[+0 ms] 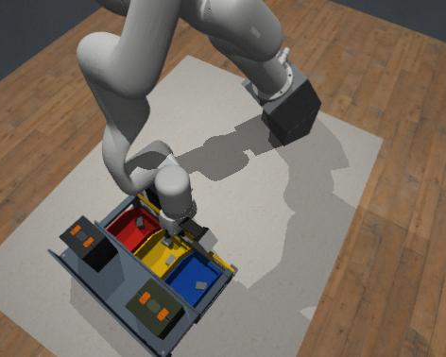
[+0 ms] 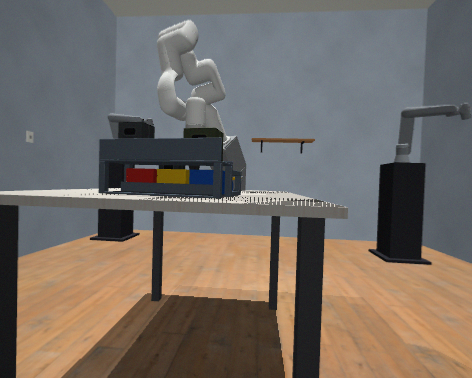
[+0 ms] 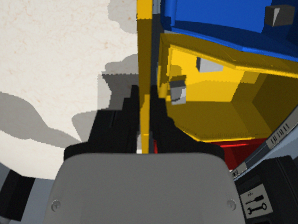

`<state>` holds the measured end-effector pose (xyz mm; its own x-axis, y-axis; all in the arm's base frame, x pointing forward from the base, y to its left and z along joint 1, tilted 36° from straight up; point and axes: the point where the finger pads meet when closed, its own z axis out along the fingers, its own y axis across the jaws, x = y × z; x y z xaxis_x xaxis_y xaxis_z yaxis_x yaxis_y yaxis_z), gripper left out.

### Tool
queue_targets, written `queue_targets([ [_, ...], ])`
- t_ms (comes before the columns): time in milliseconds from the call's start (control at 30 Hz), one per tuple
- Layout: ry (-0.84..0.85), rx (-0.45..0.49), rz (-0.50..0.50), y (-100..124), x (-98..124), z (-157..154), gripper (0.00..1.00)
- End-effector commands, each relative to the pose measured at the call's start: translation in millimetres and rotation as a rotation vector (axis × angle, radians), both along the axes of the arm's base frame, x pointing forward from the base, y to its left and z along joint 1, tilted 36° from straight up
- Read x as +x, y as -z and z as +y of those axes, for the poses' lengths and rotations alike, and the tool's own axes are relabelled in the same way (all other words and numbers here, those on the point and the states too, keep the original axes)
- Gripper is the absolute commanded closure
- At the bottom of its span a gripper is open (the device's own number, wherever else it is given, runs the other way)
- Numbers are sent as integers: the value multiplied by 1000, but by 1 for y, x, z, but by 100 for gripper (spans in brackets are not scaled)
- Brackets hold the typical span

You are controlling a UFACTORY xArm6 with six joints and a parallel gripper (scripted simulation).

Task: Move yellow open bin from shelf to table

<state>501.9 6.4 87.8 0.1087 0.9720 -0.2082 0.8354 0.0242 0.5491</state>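
Beside the shelf's edge, a label (image 3: 255, 200) shows tool symbols.

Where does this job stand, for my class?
Nothing looks finished: the yellow bin sits on the shelf, parts inside. In hand: the gripper, shut on the yellow bar out front. Left: bin out, flat on the table top, released.
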Motion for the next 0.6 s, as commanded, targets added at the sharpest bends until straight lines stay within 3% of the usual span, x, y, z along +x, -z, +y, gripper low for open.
queue_targets([
  [0, -1, 0, -2, -4, -2, 1, 100],
  [567, -1, 0, -2, -14, -8, 4, 100],
])
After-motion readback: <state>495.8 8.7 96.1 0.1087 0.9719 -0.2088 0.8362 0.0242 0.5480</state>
